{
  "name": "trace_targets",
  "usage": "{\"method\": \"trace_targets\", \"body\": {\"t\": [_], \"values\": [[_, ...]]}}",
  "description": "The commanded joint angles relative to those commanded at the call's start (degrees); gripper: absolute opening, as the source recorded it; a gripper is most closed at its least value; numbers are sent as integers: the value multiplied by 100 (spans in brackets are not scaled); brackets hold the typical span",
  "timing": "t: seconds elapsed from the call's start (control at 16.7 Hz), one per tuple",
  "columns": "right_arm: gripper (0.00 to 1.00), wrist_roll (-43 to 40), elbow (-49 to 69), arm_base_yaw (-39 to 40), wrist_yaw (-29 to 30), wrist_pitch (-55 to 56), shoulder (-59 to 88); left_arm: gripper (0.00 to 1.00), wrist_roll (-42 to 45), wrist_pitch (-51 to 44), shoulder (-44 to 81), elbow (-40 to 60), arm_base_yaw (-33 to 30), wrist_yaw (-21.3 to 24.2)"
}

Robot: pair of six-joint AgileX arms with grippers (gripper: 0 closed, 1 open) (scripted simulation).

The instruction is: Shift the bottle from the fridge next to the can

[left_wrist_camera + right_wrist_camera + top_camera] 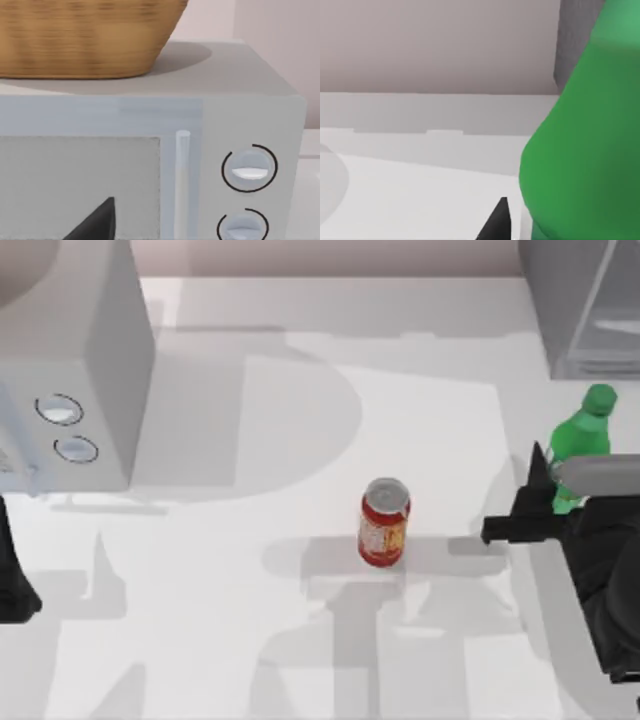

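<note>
1. Your left arm [15, 585] sits parked at the table's left edge, well left of the can and just in front of the white box with two dials [70, 370]; you cannot tell how its fingers stand; its wrist view faces the box's dials [248, 170], with a wicker basket [85, 35] on top
2. The can [385, 522] stands upright on the table [250, 620], near the middle
3. Right of the can, well apart, the bottle [578, 445] stands upright in front of the fridge [585, 300], outside it
4. Your right gripper [548, 495] is at the bottle's lower body; one dark finger [496, 225] lies just beside the green wall [585, 150]; whether it grips, you cannot tell
</note>
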Motion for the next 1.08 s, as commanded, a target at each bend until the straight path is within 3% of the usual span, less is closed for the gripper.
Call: {"method": "trace_targets", "body": {"t": [0.54, 1.08], "values": [[98, 0, 0, 0, 0, 0, 0, 100, 0, 0, 0, 0, 0, 0], [100, 0, 2, -2, 0, 0, 1, 100, 0, 0, 0, 0, 0, 0]]}}
